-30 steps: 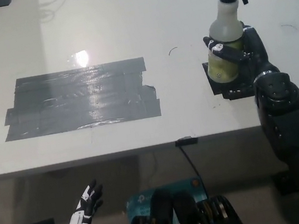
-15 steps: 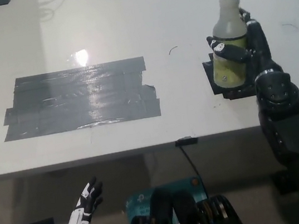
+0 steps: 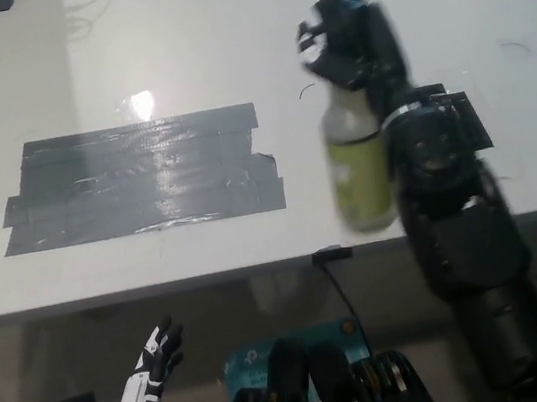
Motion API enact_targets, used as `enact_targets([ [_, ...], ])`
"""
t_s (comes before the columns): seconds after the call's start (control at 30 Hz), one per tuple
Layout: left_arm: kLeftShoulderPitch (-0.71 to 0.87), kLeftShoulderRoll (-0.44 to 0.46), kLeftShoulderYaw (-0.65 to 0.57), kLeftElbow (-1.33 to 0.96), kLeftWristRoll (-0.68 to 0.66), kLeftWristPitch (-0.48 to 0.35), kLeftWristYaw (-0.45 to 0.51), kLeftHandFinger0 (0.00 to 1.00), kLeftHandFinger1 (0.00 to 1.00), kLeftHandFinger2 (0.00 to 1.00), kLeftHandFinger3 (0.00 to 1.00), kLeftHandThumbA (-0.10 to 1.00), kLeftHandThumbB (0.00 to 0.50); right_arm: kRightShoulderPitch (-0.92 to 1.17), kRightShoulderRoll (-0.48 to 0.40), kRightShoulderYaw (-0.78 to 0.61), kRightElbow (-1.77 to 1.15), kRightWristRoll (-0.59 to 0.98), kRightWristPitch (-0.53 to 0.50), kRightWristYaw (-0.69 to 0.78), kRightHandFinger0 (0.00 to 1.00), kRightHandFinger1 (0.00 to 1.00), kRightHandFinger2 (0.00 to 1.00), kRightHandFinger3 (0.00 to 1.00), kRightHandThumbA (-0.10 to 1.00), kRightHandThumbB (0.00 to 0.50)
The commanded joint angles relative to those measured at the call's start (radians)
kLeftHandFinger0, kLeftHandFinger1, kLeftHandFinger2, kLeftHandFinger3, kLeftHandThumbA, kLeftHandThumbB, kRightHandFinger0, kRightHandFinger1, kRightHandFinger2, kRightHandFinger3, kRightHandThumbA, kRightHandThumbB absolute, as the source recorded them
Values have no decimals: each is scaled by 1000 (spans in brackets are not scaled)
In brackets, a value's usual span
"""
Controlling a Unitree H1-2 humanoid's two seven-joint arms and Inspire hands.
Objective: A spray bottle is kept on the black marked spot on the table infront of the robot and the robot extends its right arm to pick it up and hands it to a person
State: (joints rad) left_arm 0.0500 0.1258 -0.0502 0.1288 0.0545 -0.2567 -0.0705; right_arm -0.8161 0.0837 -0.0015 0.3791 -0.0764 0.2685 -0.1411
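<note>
The black right hand (image 3: 351,42) is closed around the upper part of the spray bottle (image 3: 359,172), its fingers wrapped over the neck and nozzle end so that the sprayer head is hidden behind them. The bottle hangs down from that grip, clear of the bench (image 3: 177,63), its pale body with yellowish liquid reaching toward the near edge (the outline is smeared by motion blur, so its exact tilt is hard to read). The black right arm (image 3: 462,243) rises from the bottom right and runs up just right of the bottle, covering most of the black marked spot (image 3: 468,115), of which only corners show at the right of the forearm. Left of the bottle and well apart from it, a broad patch of grey tape strips (image 3: 139,178) lies flat on the white bench, with a bright glare above it. A small black clip (image 3: 334,253) sits on the near edge of the bench below the bottle. The white left hand (image 3: 157,357) rests low at the near left, below the bench edge, fingers spread and holding nothing.
</note>
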Motion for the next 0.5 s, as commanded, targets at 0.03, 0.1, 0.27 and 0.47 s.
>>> enact_targets([
  [0.03, 2, 9, -2, -36, -4, -19, -13, 1000, 1000, 1000, 1000, 1000, 371, -60, 32, 0, 82, 38, -39, 32, 0, 548, 876, 874, -100, 123],
  [0.1, -4, 9, -1, -37, -3, -15, -12, 1000, 1000, 1000, 1000, 1000, 376, -59, 36, -1, 101, 36, -40, 26, 9, 562, 874, 866, -100, 115],
  [0.27, -11, 14, 0, -39, -7, -16, -16, 1000, 1000, 1000, 1000, 1000, 365, -62, 28, 0, 118, 37, -57, 23, 37, 595, 876, 868, -100, 110],
  [0.47, -11, 17, -1, -32, -1, -18, -16, 1000, 1000, 1000, 1000, 1000, 370, -69, 14, 9, 123, 23, -82, 19, 94, 629, 897, 887, -100, 111],
])
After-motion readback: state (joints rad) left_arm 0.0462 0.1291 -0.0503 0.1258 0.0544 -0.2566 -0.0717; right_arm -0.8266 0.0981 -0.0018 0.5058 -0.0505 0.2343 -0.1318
